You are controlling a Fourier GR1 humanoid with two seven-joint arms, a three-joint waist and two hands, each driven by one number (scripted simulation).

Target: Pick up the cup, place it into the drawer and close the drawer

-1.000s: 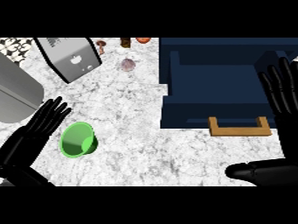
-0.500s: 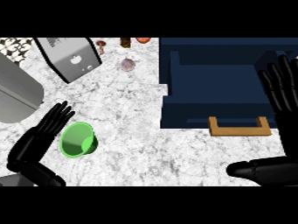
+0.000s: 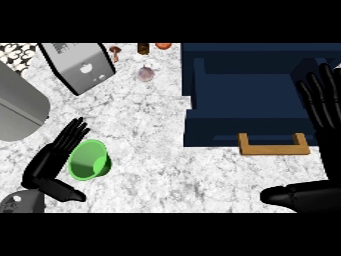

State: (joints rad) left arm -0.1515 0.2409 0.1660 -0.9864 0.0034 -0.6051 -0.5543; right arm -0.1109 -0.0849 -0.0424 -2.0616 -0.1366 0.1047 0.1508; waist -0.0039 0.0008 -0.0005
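A green cup (image 3: 89, 160) stands upright on the marble counter at the lower left, its mouth facing up. My left hand (image 3: 53, 160) is right beside the cup's left side, fingers straight and open, thumb pointing right below the cup. The dark blue drawer (image 3: 232, 125) stands pulled open at the upper right, with a wooden handle (image 3: 273, 145) on its front. My right hand (image 3: 334, 125) rests open at the right edge, fingers up, over the drawer's right side.
A grey toaster-like appliance (image 3: 78, 65) stands at the upper left, and a large grey rounded object (image 3: 7, 105) fills the left edge. Small items, including a mushroom (image 3: 115, 50) and a garlic bulb (image 3: 146, 73), lie at the back of the counter.
My left hand has moved right and down, closing in on the cup's left side. The right hand and the drawer have stayed where they were.
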